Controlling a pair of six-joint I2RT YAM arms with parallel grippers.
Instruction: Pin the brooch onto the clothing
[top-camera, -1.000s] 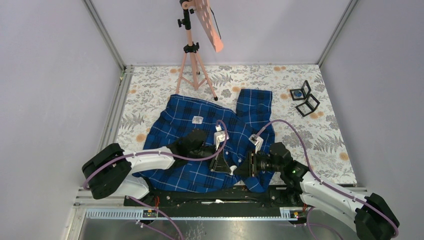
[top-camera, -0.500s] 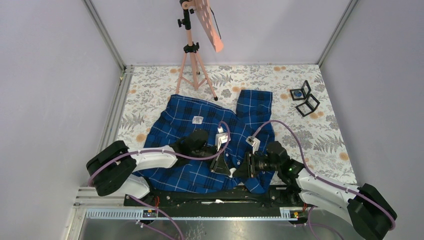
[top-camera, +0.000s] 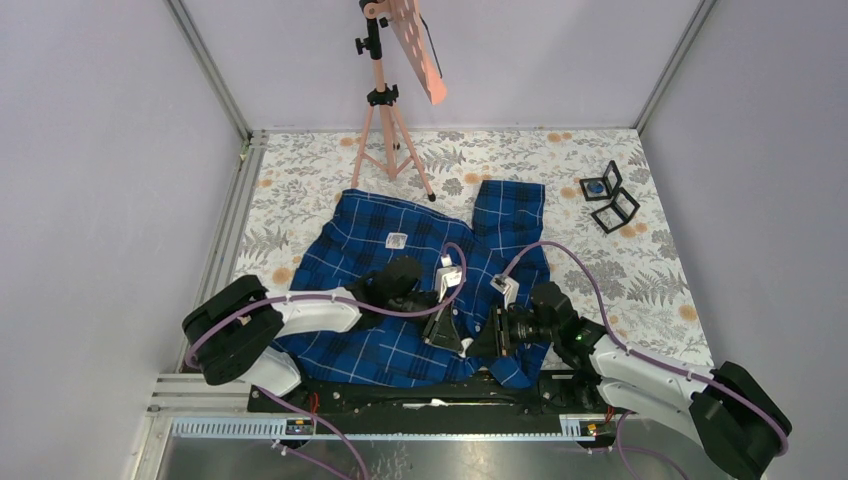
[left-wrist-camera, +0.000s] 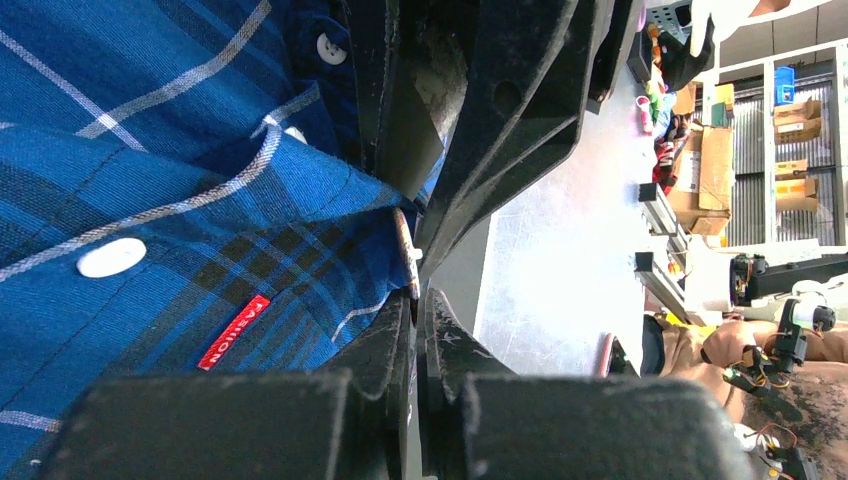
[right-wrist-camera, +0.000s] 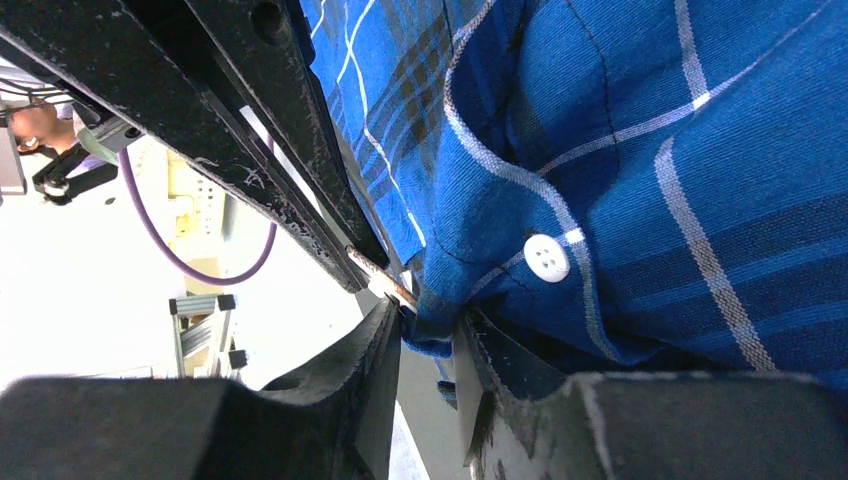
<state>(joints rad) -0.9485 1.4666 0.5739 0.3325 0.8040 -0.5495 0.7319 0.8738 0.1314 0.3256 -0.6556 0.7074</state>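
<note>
The dark-blue plaid shirt lies spread on the table with its white neck label up. My left gripper and right gripper meet tip to tip at the shirt's near edge. In the left wrist view my left gripper is shut, with the brooch's thin metal pin sticking out from its tips against the shirt, near the red tag. In the right wrist view my right gripper is shut on a fold of shirt below a white button. The pin touches that fold. The brooch's white head shows between the gripper tips.
A pink tripod stand stands at the back behind the shirt. Two small black open boxes, one holding something blue, sit at the back right. A floral cloth covers the table, with walls on three sides.
Both arms have edged inward and slightly away from the near edge. The grippers stay together at the shirt's near edge, and their grips look the same.
</note>
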